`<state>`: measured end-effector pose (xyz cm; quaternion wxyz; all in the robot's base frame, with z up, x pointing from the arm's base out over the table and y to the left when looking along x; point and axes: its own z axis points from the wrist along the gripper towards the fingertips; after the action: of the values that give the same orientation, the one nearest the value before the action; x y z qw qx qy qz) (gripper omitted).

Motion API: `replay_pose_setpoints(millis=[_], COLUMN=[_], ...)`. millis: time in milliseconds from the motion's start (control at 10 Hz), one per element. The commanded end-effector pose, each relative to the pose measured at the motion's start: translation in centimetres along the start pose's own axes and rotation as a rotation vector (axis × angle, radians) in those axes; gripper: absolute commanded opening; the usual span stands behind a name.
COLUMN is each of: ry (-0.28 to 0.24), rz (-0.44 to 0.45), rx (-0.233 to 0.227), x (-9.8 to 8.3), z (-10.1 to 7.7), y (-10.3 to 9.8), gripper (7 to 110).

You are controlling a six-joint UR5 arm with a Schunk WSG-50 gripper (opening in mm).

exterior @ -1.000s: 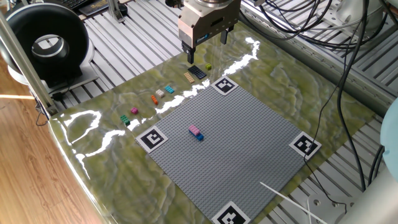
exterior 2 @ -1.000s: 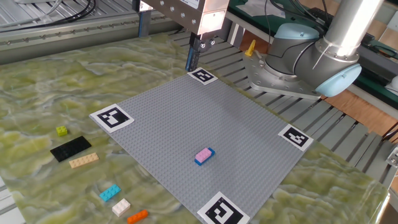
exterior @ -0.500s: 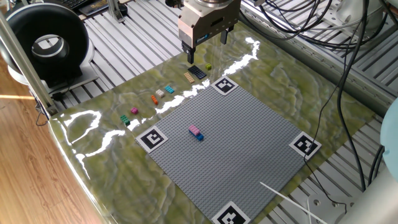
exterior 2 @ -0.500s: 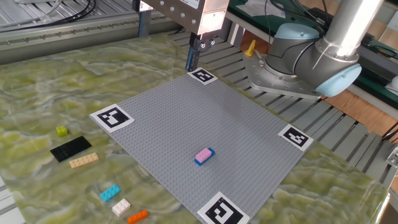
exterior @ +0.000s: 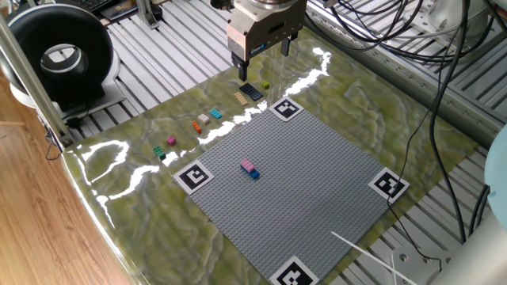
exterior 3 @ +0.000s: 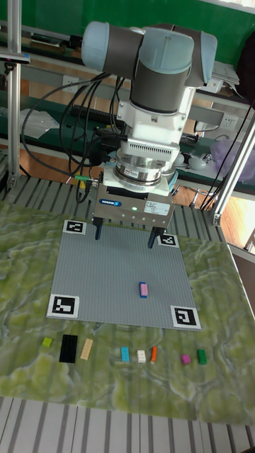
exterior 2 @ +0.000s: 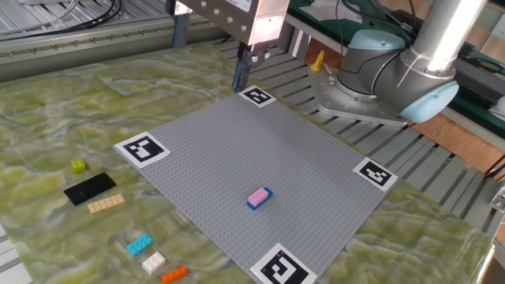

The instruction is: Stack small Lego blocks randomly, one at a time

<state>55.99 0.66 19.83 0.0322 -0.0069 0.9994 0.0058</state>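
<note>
A pink block sits stacked on a blue one (exterior: 249,168) (exterior 2: 259,197) (exterior 3: 144,289) near the middle of the grey baseplate (exterior: 317,190). Loose small Lego blocks lie in a row on the mat beside the plate: lime (exterior: 266,85), tan (exterior: 241,98), cyan (exterior: 215,114), white (exterior: 204,119), orange (exterior: 196,127), magenta (exterior: 171,141), green (exterior: 160,150). My gripper (exterior: 264,62) (exterior 3: 125,235) hangs open and empty high above the plate, away from the row.
A black flat plate (exterior: 251,92) (exterior 2: 89,188) lies between the lime and tan blocks. Black-and-white marker tags (exterior: 194,176) mark the baseplate's corners. A round black device (exterior: 59,55) stands at the far left, and cables (exterior: 380,32) hang at the back right.
In the other fixed view the gripper has edged slightly left. No block has moved.
</note>
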Motion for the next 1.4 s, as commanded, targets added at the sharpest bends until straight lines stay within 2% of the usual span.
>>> replay_pose_setpoints(millis=[0, 600, 1000, 1200, 1300], ry=[-0.086, -0.082, -0.041, -0.017, -0.006], rz=[-0.004, 0.000, 0.019, 0.018, 0.025], rx=[-0.007, 0.002, -0.021, -0.009, -0.018], x=[-2.0, -2.0, -0.9, -0.3, -0.1], z=[0.1, 0.2, 0.7, 0.7, 0.7], y=[0.7, 0.3, 0.9, 0.6, 0.8], gripper=[7, 7, 7, 7, 7])
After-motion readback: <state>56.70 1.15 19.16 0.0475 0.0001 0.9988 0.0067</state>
